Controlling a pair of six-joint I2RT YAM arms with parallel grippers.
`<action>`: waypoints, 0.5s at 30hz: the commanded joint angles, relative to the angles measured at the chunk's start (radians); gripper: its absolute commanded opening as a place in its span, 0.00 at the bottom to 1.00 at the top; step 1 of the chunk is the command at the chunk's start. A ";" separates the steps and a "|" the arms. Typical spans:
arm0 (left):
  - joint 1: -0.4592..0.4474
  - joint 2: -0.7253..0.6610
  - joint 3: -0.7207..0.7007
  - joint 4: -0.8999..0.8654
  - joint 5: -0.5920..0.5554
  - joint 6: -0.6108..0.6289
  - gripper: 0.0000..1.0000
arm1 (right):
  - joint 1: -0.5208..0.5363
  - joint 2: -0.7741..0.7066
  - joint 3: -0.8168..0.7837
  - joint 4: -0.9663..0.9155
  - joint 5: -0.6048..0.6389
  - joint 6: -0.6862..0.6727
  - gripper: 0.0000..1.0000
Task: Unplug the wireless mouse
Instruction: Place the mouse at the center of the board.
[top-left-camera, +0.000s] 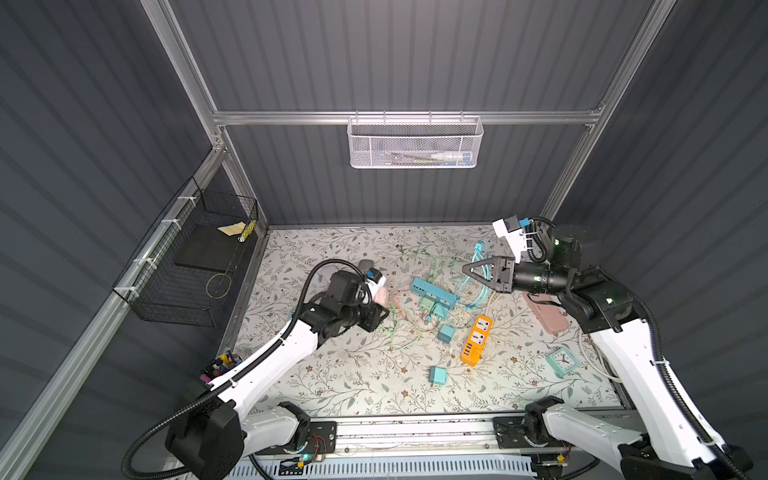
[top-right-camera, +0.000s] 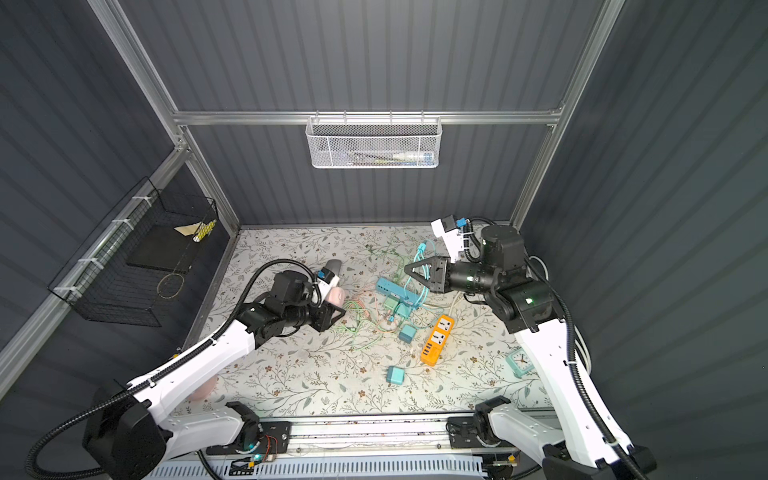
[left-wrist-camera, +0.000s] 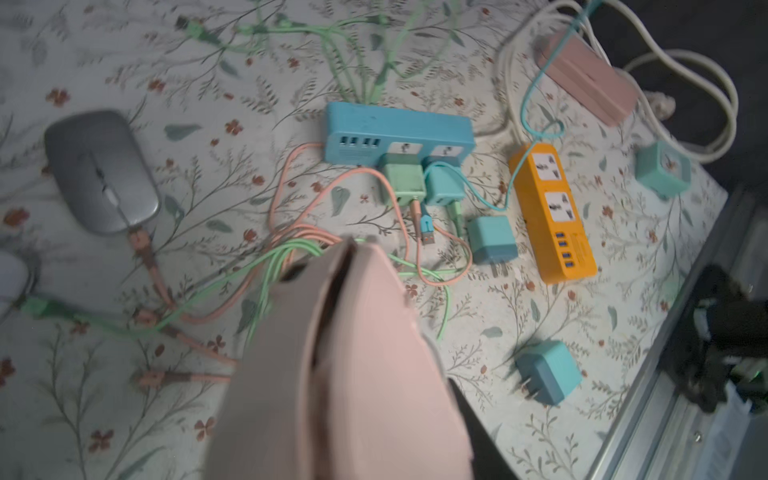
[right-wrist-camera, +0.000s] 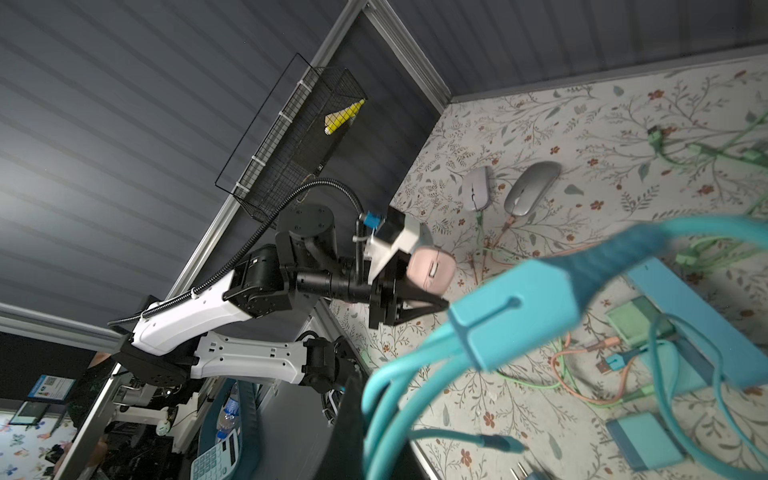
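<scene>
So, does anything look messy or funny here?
Yes. The green and pink cables lie in a tangle by the blue power strip, and the right gripper holds a teal cable up in the air.

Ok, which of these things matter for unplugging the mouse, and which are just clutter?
In the job:
pink mouse, held by the left gripper
teal cable, in the shut right gripper

Lying about:
grey mouse
white mouse
blue power strip
orange power strip
green cables
loose teal charger
clock
</scene>
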 joint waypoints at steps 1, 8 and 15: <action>0.121 -0.017 -0.079 0.082 0.117 -0.371 0.00 | -0.001 -0.049 -0.001 0.058 -0.029 0.003 0.00; 0.355 0.015 -0.262 0.300 0.250 -0.670 0.00 | 0.000 -0.074 -0.043 0.084 -0.034 0.026 0.00; 0.471 0.211 -0.216 0.544 0.290 -0.696 0.00 | 0.001 -0.120 -0.100 0.102 -0.024 0.042 0.00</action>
